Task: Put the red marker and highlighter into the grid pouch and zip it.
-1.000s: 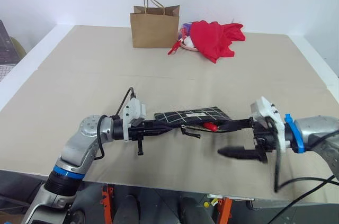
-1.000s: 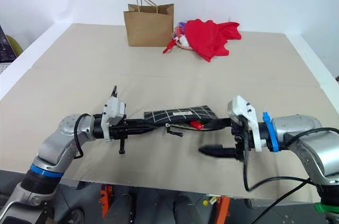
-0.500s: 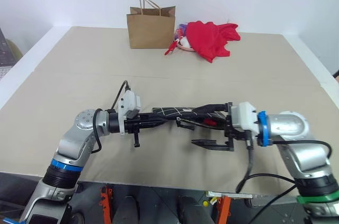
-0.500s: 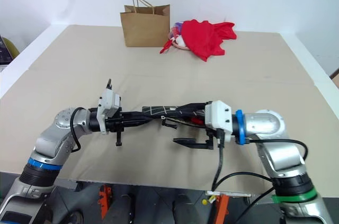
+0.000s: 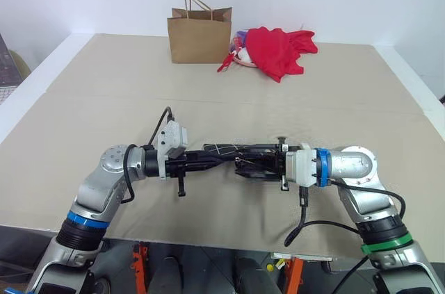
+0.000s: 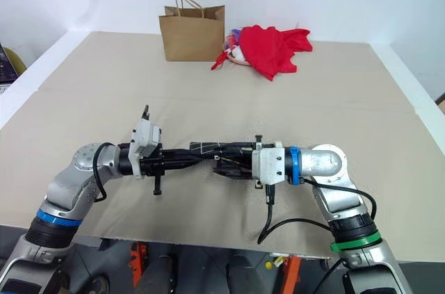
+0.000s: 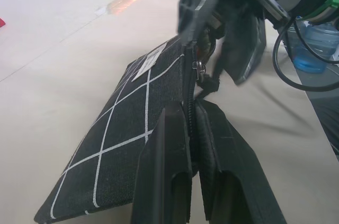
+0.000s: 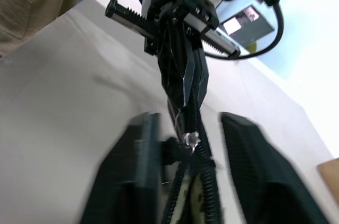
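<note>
The grid pouch is being held up just above the counter, near its front edge and about midway between its left and right edges. The left end effector is clamped together on the zipper edge at one end of the pouch, with its two fingers pressing the fabric from both sides. The right end effector is coming in from the other end; its fingers are standing apart on either side of the zipper line, and the small metal pull with its cord is sitting between them. It is not possible to tell if they are already touching the pull.

The red marker and the highlighter are not visible; judging from this, they are probably already inside, and the step in hand is the zipping.

To do this step well, the right end effector should be closing on the pull or on its cord, not on the fabric beside it. The left one should be keeping the pouch edge tight and straight, so that the teeth are lining up. Then the pull should be travelling along the zipper line, not sideways, or the slider may be jamming.

A brown paper bag and a red cloth heap are lying near the far edge, well apart from the work.
</note>
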